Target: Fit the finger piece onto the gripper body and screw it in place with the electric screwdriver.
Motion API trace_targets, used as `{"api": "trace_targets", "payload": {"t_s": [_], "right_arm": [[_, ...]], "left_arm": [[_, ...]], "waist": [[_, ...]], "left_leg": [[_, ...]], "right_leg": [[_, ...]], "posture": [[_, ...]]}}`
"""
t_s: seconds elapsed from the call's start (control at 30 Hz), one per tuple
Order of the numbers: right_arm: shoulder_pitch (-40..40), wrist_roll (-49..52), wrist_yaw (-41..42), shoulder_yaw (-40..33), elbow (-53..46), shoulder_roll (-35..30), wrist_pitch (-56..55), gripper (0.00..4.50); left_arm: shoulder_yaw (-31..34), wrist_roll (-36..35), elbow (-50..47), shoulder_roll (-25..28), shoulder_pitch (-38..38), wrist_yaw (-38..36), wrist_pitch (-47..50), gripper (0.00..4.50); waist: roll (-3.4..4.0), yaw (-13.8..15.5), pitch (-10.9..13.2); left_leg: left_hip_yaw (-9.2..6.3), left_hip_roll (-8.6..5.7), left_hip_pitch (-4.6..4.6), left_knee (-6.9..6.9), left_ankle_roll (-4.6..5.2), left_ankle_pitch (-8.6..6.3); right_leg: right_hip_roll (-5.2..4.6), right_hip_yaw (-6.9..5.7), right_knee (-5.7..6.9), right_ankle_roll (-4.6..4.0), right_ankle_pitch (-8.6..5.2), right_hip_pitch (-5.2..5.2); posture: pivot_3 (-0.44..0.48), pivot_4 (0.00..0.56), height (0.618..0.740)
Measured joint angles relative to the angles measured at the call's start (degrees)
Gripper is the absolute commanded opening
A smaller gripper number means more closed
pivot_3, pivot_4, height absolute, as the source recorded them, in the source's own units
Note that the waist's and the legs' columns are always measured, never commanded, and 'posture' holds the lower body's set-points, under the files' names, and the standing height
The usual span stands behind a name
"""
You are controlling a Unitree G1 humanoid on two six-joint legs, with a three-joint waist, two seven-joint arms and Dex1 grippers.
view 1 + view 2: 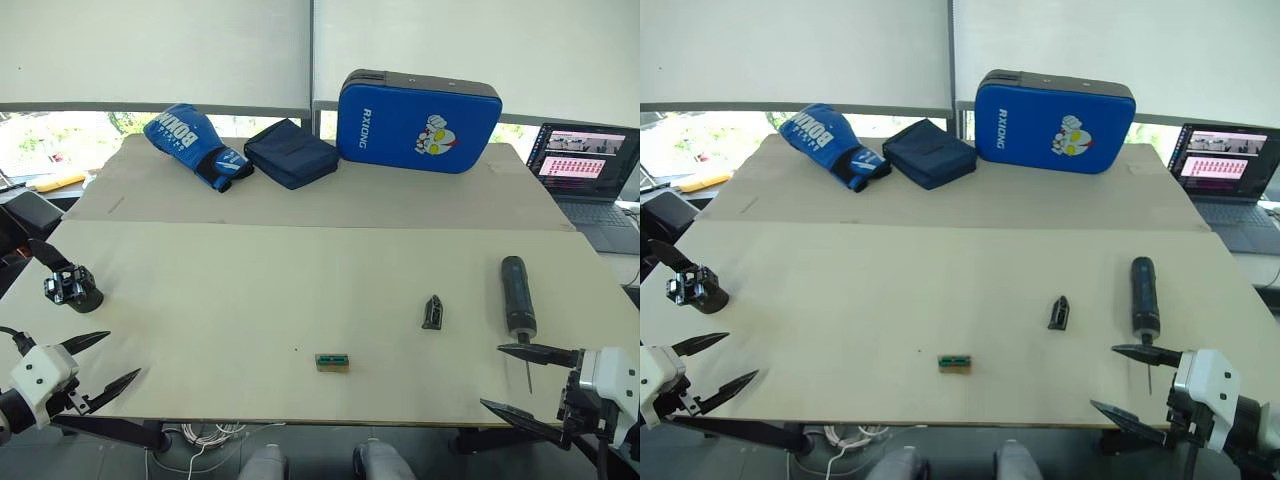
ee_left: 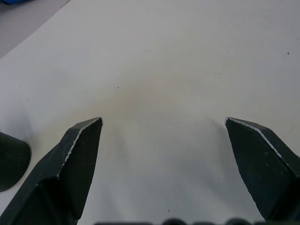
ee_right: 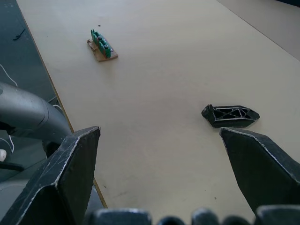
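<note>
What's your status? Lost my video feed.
Both grippers, left and right, open, empty. Finger piece, gripper body, electric screwdriver untouched on table. Nothing blocking.

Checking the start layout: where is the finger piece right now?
In the head views the finger piece lies loose on the table's right half, between the green-topped block and the electric screwdriver, nearer the screwdriver.

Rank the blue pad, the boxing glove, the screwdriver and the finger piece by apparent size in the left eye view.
1. Blue pad
2. Boxing glove
3. Screwdriver
4. Finger piece

The pad and glove lie farther away, yet look biggest.
</note>
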Motion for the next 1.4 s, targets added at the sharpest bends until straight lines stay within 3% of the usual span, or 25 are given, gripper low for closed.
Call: {"api": "trace_targets", "payload": {"t_s": [0.27,0.6,0.73,0.9,1.07,1.2,1.4], "right_arm": [[-8.7,1.9,-4.4,6.5,0.1,0.4,4.2,4.50],[-18.2,6.9,-7.0,16.7,-5.2,11.4,1.9,4.50],[-21.2,6.6,-6.8,20.1,-5.2,13.2,-0.8,4.50],[-21.5,6.3,-6.6,22.7,-4.9,13.4,-1.6,4.50],[-21.6,6.3,-7.3,22.9,-4.8,13.2,-1.6,4.50],[-22.2,6.2,-7.7,23.3,-4.4,13.1,-1.6,4.50],[-22.5,6.1,-8.0,23.8,-4.0,13.1,-1.6,4.50]], "left_arm": [[4.3,-6.9,-4.7,-3.3,2.7,3.3,10.1,4.41],[13.1,-12.1,-11.9,-19.6,8.6,20.5,17.1,4.41],[15.1,-12.5,-11.9,-23.4,8.4,27.0,17.6,4.41],[15.0,-12.4,-12.7,-23.8,4.2,34.1,21.0,4.41],[12.3,-9.4,-12.8,-19.6,-1.4,38.8,26.5,4.41],[8.5,-5.7,-9.7,-16.4,-8.5,41.0,28.9,4.41],[3.9,-1.0,-2.7,-16.2,-17.6,45.0,30.0,4.41]], "waist": [[-0.01,-0.3,0.0],[-0.12,0.0,0.0],[-0.13,0.3,0.0],[-0.16,0.6,0.0],[-0.18,0.4,-0.1],[-0.16,0.3,-0.1],[-0.16,-0.1,-0.1]], "left_leg": [[0.08,0.05,0.04,-0.08,0.00,-0.01],[0.07,0.01,0.06,-0.07,-0.01,-0.01],[0.07,-0.02,0.05,-0.05,-0.01,-0.01],[0.07,-0.05,0.07,-0.02,-0.01,0.00],[0.08,-0.08,0.10,-0.02,-0.01,-0.01],[0.08,-0.08,0.15,-0.03,-0.01,-0.01],[0.07,-0.06,0.15,-0.05,-0.02,-0.01]], "right_leg": [[-0.02,0.03,0.01,-0.01,0.02,-0.06],[-0.09,0.04,-0.04,0.04,0.05,-0.02],[-0.09,0.01,-0.03,0.04,0.05,-0.02],[-0.07,-0.01,-0.01,0.03,0.07,-0.01],[0.06,0.00,0.00,-0.04,0.11,-0.01],[0.17,0.00,0.00,-0.16,0.18,-0.01],[0.23,0.01,0.01,-0.53,0.40,-0.05]], "posture": [[0.000,0.150,0.740],[0.000,0.150,0.740],[0.000,0.150,0.740],[0.000,0.150,0.740],[0.000,0.150,0.740],[0.000,0.150,0.740],[0.000,0.150,0.740]]}}
